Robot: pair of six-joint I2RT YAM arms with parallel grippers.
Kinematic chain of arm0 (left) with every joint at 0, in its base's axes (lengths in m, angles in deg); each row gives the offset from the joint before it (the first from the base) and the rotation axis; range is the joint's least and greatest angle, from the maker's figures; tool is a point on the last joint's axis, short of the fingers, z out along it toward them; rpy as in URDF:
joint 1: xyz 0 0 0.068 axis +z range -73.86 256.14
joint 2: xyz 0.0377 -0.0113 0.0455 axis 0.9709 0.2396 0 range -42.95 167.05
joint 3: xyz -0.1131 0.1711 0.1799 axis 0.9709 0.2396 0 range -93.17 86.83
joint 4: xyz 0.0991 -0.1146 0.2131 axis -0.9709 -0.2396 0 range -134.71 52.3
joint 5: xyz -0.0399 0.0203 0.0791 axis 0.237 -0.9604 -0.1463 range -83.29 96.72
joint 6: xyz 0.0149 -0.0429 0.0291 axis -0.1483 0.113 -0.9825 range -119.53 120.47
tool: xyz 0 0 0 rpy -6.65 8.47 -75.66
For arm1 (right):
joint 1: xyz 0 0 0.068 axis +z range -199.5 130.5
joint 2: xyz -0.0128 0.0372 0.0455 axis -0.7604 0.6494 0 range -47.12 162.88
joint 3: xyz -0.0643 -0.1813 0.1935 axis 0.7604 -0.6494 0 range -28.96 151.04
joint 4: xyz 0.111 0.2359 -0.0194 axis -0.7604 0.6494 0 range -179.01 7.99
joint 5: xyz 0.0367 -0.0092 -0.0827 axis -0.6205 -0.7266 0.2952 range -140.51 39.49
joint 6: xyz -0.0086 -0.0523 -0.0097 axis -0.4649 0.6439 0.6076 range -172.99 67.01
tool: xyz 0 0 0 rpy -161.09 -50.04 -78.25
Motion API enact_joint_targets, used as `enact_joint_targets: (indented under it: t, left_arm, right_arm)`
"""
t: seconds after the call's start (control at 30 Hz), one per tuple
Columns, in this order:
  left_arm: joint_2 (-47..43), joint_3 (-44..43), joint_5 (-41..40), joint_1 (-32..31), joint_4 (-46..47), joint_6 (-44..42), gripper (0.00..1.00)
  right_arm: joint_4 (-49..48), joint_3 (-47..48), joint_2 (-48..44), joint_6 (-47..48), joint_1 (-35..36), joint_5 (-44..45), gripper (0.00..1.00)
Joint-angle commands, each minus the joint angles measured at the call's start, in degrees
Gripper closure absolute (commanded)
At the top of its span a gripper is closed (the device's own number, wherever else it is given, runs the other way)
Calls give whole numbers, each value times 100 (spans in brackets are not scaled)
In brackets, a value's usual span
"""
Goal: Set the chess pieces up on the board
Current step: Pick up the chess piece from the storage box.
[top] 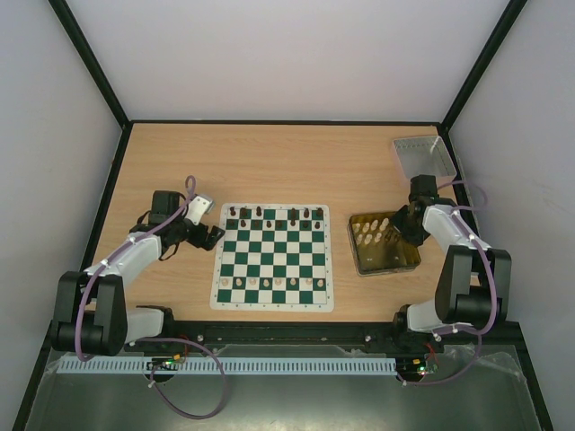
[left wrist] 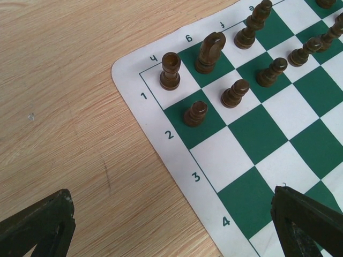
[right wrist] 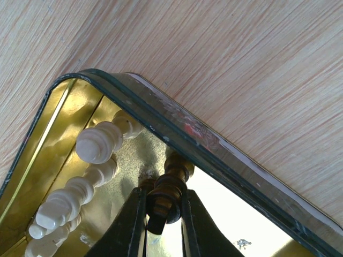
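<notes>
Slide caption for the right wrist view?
Right hand pinches a dark chess piece inside the gold tin, cream pieces lying beside it.

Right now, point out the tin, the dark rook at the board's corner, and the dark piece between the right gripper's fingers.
tin (top: 397, 259): top view, bare floor.
dark rook (left wrist: 170, 72): left wrist view, mid-body.
dark piece (right wrist: 166, 191): right wrist view, ridged collar.

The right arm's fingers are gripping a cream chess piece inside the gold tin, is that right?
No. The right fingers grip a dark brown piece, not a cream one; the cream pieces lie beside it in the gold tin. The right wrist view shows it.
</notes>
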Motion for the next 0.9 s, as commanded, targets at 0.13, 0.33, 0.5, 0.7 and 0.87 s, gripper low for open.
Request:
enact_joint_targets:
  t: [0.13, 0.33, 0.5, 0.7, 0.87]
  left_arm:
    - [70, -70, 22, -41, -20, -92, 1]
    - [57, -69, -11, -50, -21, -88, 1]
    - [28, -59, -95, -50, -21, -80, 1]
    - [-145, -22, -572, -14, 139, 59, 0]
    - [-128, -102, -817, 197, 238, 202, 1]
  right_arm:
    - [599, 235, -512, 52, -11, 235, 98]
    - [1008, 525, -898, 44, 131, 244, 98]
    - [1340, 972, -1074, -5, 386, 297, 98]
    - [1497, 1747, -1122, -172, 1187, 359, 98]
    - [1531, 2689, -421, -314, 2252, 658, 98]
